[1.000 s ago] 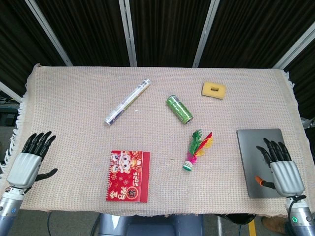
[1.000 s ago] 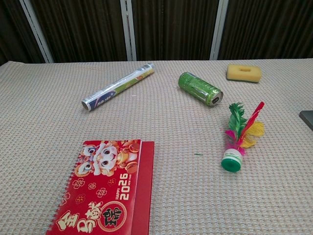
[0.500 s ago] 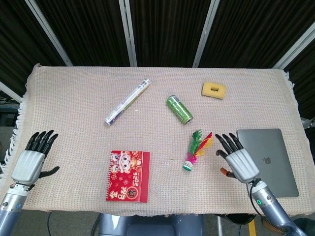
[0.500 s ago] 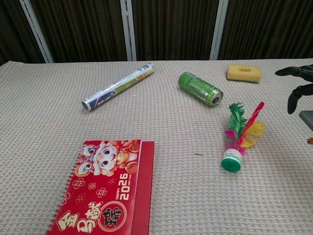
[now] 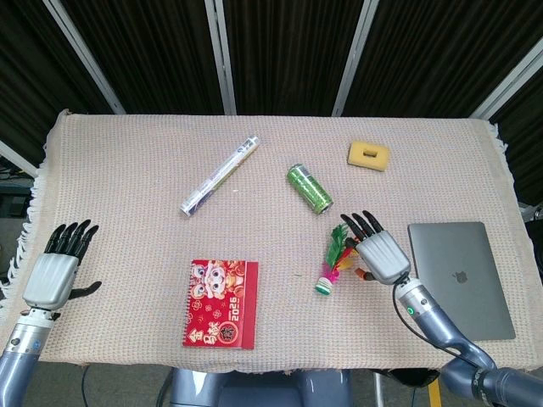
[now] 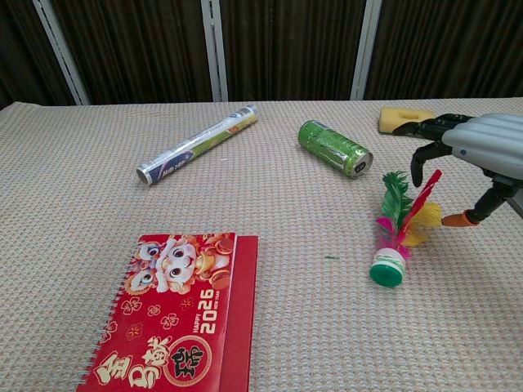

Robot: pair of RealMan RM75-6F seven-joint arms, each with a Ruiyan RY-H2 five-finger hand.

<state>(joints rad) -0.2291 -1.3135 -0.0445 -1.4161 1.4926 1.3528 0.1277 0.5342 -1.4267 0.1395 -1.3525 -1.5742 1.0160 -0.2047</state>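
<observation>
My right hand (image 5: 380, 254) (image 6: 478, 159) hovers open just right of a feathered shuttlecock (image 5: 336, 259) (image 6: 399, 229), its dark fingers spread above the red and yellow feathers without gripping them. The shuttlecock lies on the woven cloth with its green and white base toward me. My left hand (image 5: 58, 270) hangs open at the table's near left corner, holding nothing; the chest view does not show it. A red 2026 calendar (image 5: 220, 303) (image 6: 174, 314) lies nearest to that hand, well to its right.
A green can (image 5: 309, 187) (image 6: 334, 148) lies on its side beyond the shuttlecock. A silver foil roll (image 5: 220, 175) (image 6: 197, 144) lies diagonally at the back left, a yellow sponge (image 5: 368, 155) (image 6: 394, 118) at the back right. A closed grey laptop (image 5: 462, 275) lies at the right.
My right hand has swept left off the laptop and now hovers beside the shuttlecock's feathers. My left hand has barely shifted.
</observation>
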